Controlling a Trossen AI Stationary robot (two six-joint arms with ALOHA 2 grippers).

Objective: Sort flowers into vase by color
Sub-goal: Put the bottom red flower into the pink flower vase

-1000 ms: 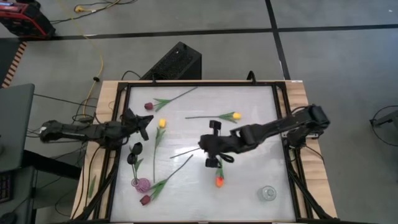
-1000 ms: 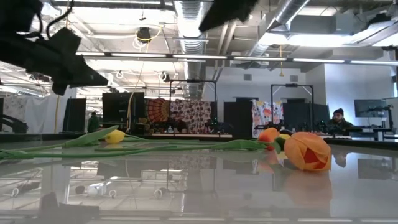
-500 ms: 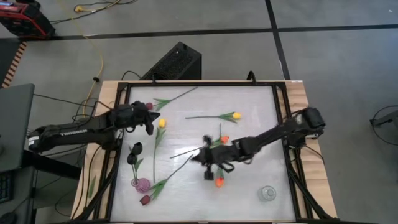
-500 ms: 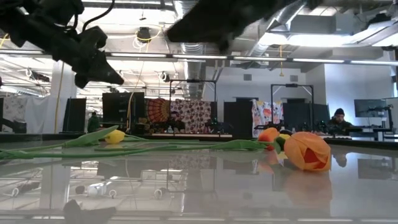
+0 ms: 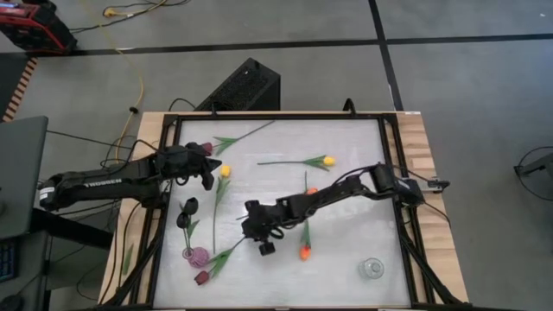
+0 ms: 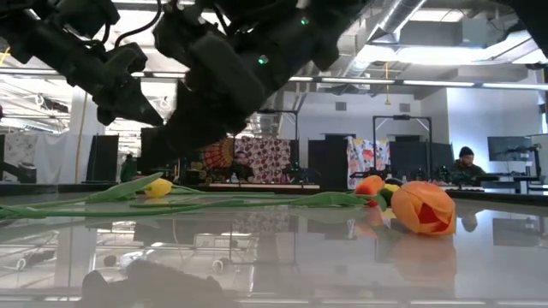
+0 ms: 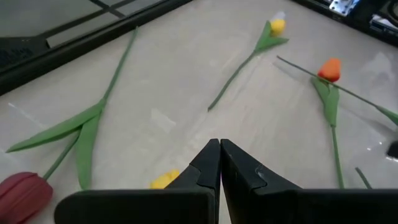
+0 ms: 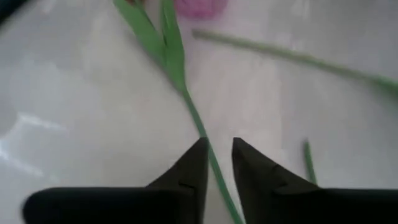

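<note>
two dark tulips are in the pink vase: the other flowers (image 5: 304, 161) are lying loose on the tabletop (image 5: 346, 199) while the right gripper (image 5: 262, 235), fingers slightly parted and empty, is hovering over a green stem (image 8: 198, 124) and the left gripper (image 7: 219, 163) is hanging pinched shut, holding nothing.

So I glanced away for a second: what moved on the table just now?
The right claw swept across toward the left side, parting its fingers over a thin green stem. The shut left claw shifted slightly inward. The scattered artificial tulips stayed put.
</note>
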